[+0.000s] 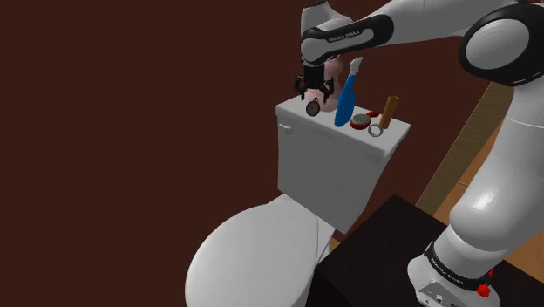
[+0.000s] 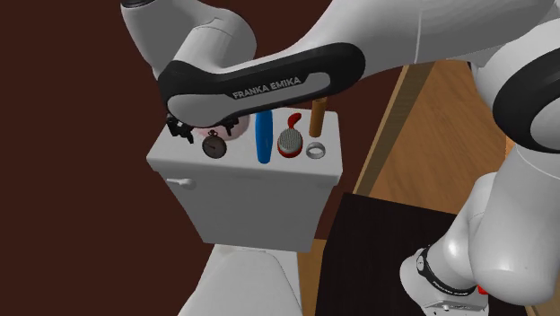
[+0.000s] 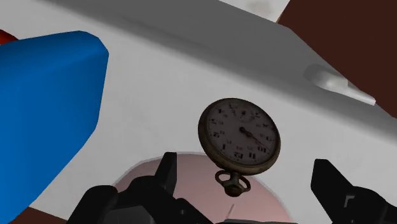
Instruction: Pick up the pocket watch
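Observation:
A brass-rimmed pocket watch [image 1: 313,109] [image 2: 214,144] [image 3: 238,135] with a white dial stands upright on the white toilet tank lid [image 1: 296,119] [image 2: 179,153] [image 3: 165,83], near its front edge. My black gripper [image 1: 314,88] [image 2: 190,128] [image 3: 248,173] hangs just above it, open. In the wrist view the fingers [image 3: 167,168] stand wide apart on either side of the watch's crown and do not touch it. The arm's forearm hides part of the hand in the second exterior view.
Behind the watch sits a pale pink round object [image 1: 329,98] [image 2: 236,131] [image 3: 191,184]. Beside it on the lid lie a blue elongated object [image 1: 347,98] [image 2: 264,136] [image 3: 44,114], a red round brush [image 1: 361,120] [image 2: 288,142], a silver ring [image 1: 376,131] [image 2: 315,151] and a brown cylinder [image 1: 389,111] [image 2: 317,117]. The toilet seat [image 1: 253,262] is below.

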Motion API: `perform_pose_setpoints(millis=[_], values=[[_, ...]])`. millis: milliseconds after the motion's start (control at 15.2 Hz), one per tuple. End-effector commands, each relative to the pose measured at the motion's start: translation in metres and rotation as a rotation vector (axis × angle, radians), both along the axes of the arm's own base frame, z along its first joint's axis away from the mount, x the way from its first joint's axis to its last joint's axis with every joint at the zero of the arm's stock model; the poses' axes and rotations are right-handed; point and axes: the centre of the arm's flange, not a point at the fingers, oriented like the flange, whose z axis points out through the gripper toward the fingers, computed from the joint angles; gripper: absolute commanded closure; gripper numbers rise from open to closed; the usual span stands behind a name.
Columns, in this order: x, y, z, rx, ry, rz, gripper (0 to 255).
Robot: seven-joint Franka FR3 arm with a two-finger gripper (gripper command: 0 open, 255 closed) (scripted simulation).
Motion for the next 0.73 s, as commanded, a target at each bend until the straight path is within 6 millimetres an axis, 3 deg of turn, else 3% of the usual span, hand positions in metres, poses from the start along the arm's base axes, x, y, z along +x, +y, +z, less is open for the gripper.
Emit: perform_pose_setpoints(millis=[0,198,264,660], values=[[-0.0011,-0.0005,-0.0126,0.000,0.000,-0.002,0],[-0.0011,-0.0005,-0.0209,0.000,0.000,-0.002,0],[-0.0012,-0.0001,-0.0206,0.000,0.000,-0.002,255],[-0.0015,-0.0001,-0.0207,0.000,0.000,-0.002,255]])
